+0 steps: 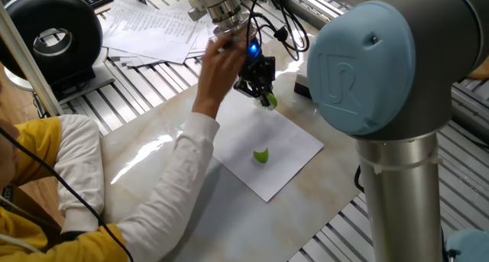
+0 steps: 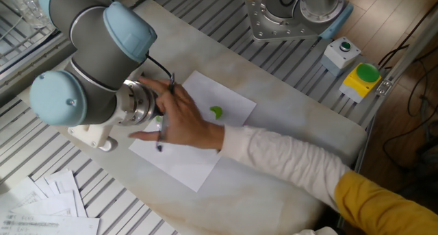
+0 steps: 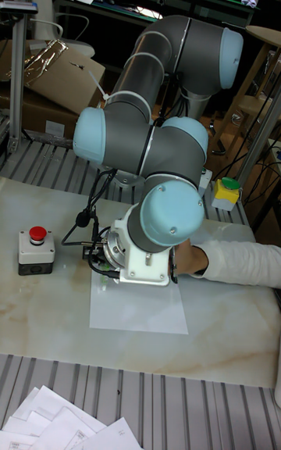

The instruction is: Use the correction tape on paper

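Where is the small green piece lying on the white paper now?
In one fixed view, the small green piece lies near the middle of the white paper, apart from the gripper, which hangs above the sheet's far edge beside the person's hand.

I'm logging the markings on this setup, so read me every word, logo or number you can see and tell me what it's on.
"UR": embossed logo on the blue joint cap of the robot arm.
Printed sheets at the table's far corner: text too small to read.
Red button box: no legible label.
White paper under the claw: blank.
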Tool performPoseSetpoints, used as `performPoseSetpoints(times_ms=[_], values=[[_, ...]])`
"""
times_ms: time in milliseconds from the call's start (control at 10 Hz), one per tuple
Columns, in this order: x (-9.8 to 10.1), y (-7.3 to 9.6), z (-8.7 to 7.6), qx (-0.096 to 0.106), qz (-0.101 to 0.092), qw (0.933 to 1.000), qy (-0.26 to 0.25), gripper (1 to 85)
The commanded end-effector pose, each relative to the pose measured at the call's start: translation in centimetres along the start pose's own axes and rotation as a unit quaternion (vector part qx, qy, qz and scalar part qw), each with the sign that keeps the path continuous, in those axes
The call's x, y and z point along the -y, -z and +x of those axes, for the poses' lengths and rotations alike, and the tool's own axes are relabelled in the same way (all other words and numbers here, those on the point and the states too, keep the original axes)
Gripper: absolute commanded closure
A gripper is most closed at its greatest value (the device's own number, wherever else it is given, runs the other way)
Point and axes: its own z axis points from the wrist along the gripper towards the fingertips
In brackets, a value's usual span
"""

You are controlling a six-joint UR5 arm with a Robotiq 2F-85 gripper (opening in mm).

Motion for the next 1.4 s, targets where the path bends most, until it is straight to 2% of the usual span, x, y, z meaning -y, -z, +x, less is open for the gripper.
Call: performPoseSetpoints(times_ms=[0,300,700,1000,1300], values=[[0.1,-0.8,-0.5,0.002,-0.002,1.0000,0.003,84.7],[-0.3,-1.3,-0.5,0.002,-0.005,1.0000,0.003,84.7],[-0.6,-0.9,0.2,-0.004,-0.008,1.0000,0.003,84.7],[-0.3,-1.7,0.2,0.001,-0.009,0.9999,0.006,84.7],[-0.5,-1.3,0.9,-0.004,-0.010,0.9999,0.007,84.7]])
